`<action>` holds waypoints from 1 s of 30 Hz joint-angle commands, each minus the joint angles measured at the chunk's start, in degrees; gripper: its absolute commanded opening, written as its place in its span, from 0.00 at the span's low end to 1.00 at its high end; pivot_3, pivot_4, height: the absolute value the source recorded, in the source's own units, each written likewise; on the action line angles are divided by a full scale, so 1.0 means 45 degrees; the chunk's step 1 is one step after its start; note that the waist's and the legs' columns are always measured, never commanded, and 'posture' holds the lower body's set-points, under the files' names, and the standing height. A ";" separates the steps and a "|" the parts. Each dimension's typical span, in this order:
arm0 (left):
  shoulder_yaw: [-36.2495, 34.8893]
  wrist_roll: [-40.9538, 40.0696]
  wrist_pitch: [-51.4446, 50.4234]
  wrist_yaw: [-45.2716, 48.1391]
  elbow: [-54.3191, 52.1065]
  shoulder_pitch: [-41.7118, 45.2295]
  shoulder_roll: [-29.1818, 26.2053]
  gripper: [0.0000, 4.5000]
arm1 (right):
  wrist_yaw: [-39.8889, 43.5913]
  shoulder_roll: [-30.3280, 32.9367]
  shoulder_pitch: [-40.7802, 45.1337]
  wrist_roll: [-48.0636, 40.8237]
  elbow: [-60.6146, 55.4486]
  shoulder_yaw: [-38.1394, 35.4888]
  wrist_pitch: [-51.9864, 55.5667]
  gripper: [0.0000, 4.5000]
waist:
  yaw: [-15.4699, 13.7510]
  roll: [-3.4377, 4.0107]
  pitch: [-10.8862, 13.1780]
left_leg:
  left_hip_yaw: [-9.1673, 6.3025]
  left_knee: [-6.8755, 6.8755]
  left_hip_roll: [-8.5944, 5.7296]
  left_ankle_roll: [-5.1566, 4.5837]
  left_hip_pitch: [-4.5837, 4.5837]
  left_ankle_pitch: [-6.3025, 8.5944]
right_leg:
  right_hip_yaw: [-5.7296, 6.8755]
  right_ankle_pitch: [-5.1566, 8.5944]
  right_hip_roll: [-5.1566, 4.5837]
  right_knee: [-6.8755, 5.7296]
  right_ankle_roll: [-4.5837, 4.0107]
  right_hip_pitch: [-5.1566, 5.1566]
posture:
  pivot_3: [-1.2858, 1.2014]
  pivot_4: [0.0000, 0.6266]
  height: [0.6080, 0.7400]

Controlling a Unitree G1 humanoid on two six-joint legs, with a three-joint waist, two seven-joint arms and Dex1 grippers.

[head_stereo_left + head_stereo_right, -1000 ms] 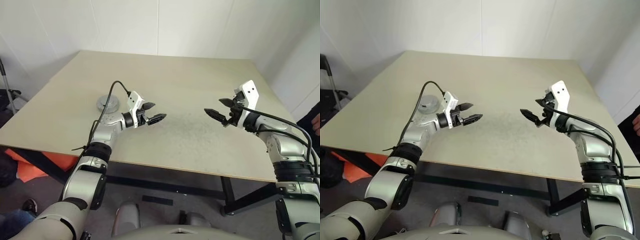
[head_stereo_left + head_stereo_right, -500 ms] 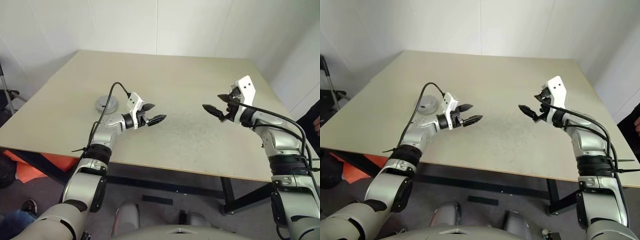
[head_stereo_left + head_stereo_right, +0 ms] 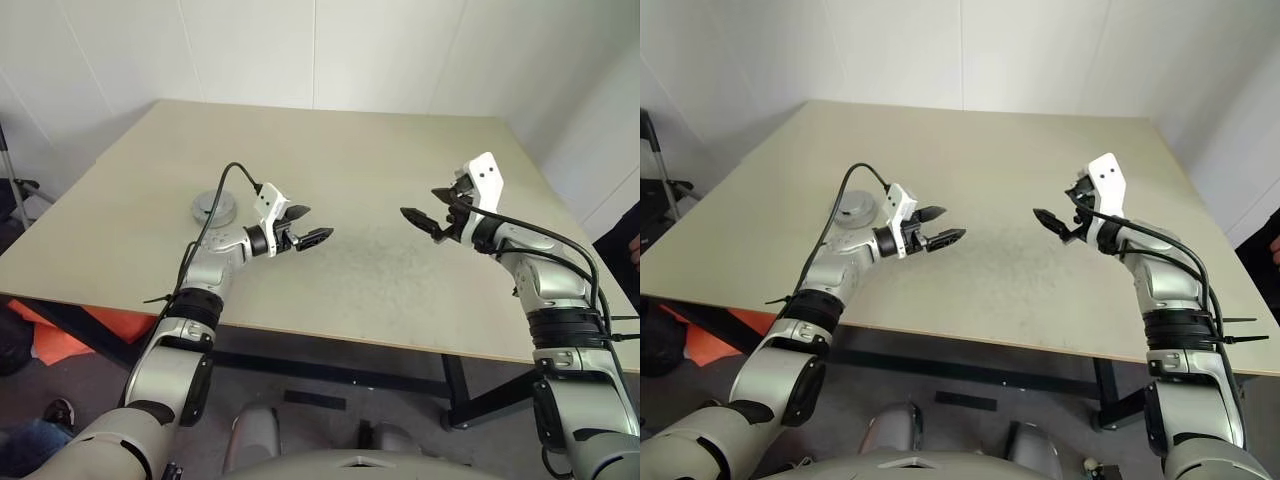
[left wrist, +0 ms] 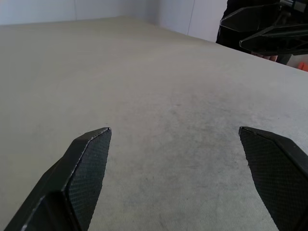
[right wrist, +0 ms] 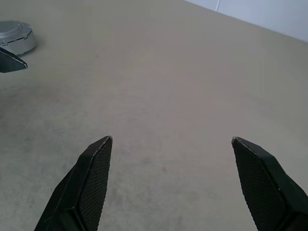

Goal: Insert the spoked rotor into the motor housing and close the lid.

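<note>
Both arms are up over the broad pale beige worktop [image 3: 360, 150], facing each other across its middle. The left hand [image 3: 305, 226] hangs above the surface with its two black fingers [image 4: 84, 173] spread wide and nothing between them, pointing across toward the other arm. The right hand [image 3: 428, 215] mirrors it, fingers [image 5: 91, 178] parted just as wide, empty too, angled slightly down toward the board. The two hands are well apart, with bare worktop between them. Over on the left side sits a round grey metal disc [image 3: 215, 208] with a raised centre, lying flat on the worktop just behind the left forearm, partly crossed by the black cable [image 3: 222, 190] that loops up from that wrist; it shows again in the right wrist view [image 5: 17, 37], silvery and closed-looking from outside. Whether it is the lid alone or a closed housing cannot be told. Neither hand touches it.
</note>
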State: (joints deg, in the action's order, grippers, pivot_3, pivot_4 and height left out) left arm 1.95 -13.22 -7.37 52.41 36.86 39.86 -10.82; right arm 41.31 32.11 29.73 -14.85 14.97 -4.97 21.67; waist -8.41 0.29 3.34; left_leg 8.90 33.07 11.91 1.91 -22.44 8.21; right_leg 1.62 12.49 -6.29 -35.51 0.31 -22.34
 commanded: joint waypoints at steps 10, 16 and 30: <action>-0.0060 0.0011 0.0240 -0.0116 -0.0404 0.0238 -0.0006 1.00 | -0.0020 0.0003 0.0573 0.0190 -0.0019 -0.0091 -0.0470 1.00 | 0.0019 0.0001 0.0001 | 0.0003 -0.0011 0.0000 0.0000 -0.0001 0.0000 | -0.0001 0.0000 0.0000 0.0009 0.0000 -0.0004 | 0.52 0.00 1.00; -0.0051 0.0028 0.0251 -0.0163 -0.0477 0.0187 0.0023 1.00 | -0.0020 -0.0080 0.0656 0.0274 0.0117 -0.0057 -0.0623 1.00 | 0.0019 0.0001 0.0001 | 0.0006 -0.0023 0.0000 0.0000 -0.0005 0.0000 | -0.0002 0.0001 0.0001 0.0021 0.0001 -0.0009 | 0.52 0.00 1.00; -0.0089 0.0101 0.0485 -0.0194 -0.0190 0.0296 0.0062 1.00 | -0.0070 -0.0151 0.0973 0.0542 0.0528 -0.0078 -0.0964 1.00 | 0.0037 0.0002 0.0002 | 0.0011 -0.0032 0.0000 -0.0001 -0.0024 0.0001 | -0.0003 0.0001 0.0002 0.0031 0.0001 -0.0029 | 0.52 0.00 1.00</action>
State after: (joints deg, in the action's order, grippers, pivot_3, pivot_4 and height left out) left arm 1.94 -12.66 -6.55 51.91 37.01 39.87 -10.65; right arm 41.16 31.23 32.56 -12.31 17.98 -4.80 18.74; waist -8.24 0.30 3.35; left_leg 8.95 32.93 11.91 1.91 -22.55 8.21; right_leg 1.61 12.49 -6.28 -35.37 0.32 -22.47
